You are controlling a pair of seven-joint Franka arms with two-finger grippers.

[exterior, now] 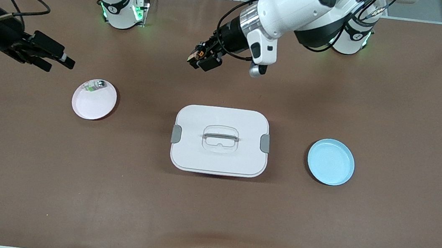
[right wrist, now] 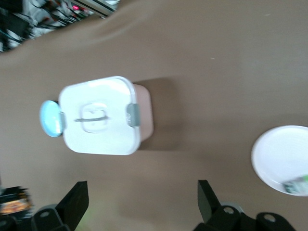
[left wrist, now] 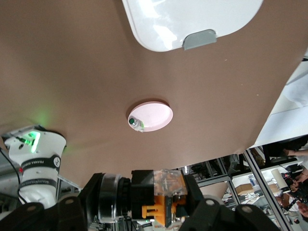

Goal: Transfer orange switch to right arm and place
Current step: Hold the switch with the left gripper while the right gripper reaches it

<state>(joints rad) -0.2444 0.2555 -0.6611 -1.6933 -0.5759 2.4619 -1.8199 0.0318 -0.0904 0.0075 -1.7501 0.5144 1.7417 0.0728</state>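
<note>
Now my left gripper [exterior: 200, 59] is clamped on the orange switch [left wrist: 161, 204], a tiny black block with a bright orange face. I hold it up in the air over the bare brown table cover [exterior: 209, 215], between the two robot bases and the white rectangular lidded box [exterior: 220, 140]. My wrist is turned sideways so that the switch points toward the right arm's end of the table; I judge this is to offer it for the handover, with some of its body free for other fingers to take.

My right gripper [exterior: 55, 58] has its fingers apart and holds nothing. It hangs at its own end of the table, over the cover near the round white plate [exterior: 94, 100], well apart from the left gripper. It faces toward the middle, so I think it waits there, ready to come and receive the switch.

On the white plate, at its rim, lies a small green-and-clear part [exterior: 94, 85]. It is not the thing of my task. I cannot tell which plate is meant for the switch, this one or the round light blue plate [exterior: 330, 162], which sits toward the left arm's end, beside the box.

The box stands in the middle with its lid closed and both grey clips [exterior: 176, 134] on its sides. The handover is not yet done; the two grippers must first meet, and a small part like this can slip if the second grip is poor.
</note>
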